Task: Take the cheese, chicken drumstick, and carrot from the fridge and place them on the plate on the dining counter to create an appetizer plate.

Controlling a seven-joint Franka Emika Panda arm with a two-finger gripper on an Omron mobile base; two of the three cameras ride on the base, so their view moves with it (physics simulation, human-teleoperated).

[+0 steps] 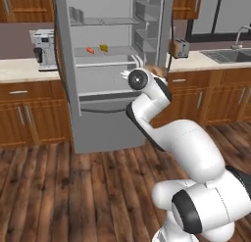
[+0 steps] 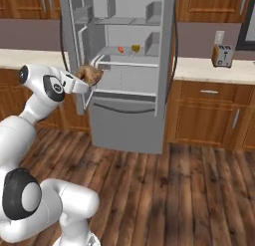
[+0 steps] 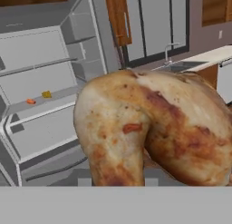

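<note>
Currently, read the items below in order from the hand outward to the back wall.

Gripper state: the two-finger gripper (image 2: 88, 80) is clenched on the lumpy golden-brown roasted chicken drumstick (image 3: 149, 128); its jaws are hidden behind the meat in the hand view.

Drumstick position: you carry it in the air, just outside the front of the tall grey fridge (image 2: 124, 125) with the pale interior, apart from every shelf.

Drumstick handling: judge it firm but irregular, with a glossy roasted skin that may be slick. Its bulbous end probably outweighs the narrow end, so expect a tendency to rotate in the grip. Take hold across the thick middle, not on the tapered shank.

Transport advice: swing the arm slowly; a sudden turn could roll the piece between the jaws.

Carrot: the small thin bright orange carrot (image 1: 90, 50) lies on the middle fridge shelf. Judge it light, stiff and prone to roll; grip across its thicker end.

Cheese: the small yellow-orange cheese wedge (image 1: 103, 48) sits just beside the carrot on the same shelf, apart from it. Judge it light and slightly soft; close on its two flat faces.

Background: a silver toaster (image 2: 222, 56) stands on the pale wall counter (image 2: 209, 70) to the right of the fridge; a grey coffee machine (image 1: 45, 50) stands on the counter to its left.
</note>
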